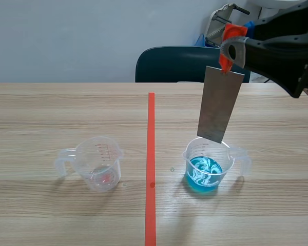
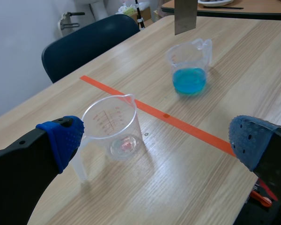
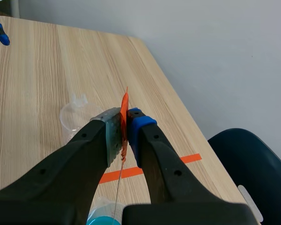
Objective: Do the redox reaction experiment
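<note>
My left gripper (image 2: 159, 140) stands open and empty, the clear cup (image 2: 113, 125) just ahead of it. Beyond the tape line (image 1: 151, 154) sits the blue cup (image 1: 205, 165). Above it hangs the plate (image 1: 220, 105), upright, its orange-tagged top clamped in my right gripper (image 1: 230, 48). Step, as I judge it: dipping. Next calls for a straight descent inside the rim. The left wrist view shows the plate's edge clear of the rim; the right wrist view shows the plate only edge-on.

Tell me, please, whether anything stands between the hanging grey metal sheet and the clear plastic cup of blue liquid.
Nothing visible does: the grey metal sheet in the right gripper hangs over the open clear plastic cup of blue liquid.
</note>
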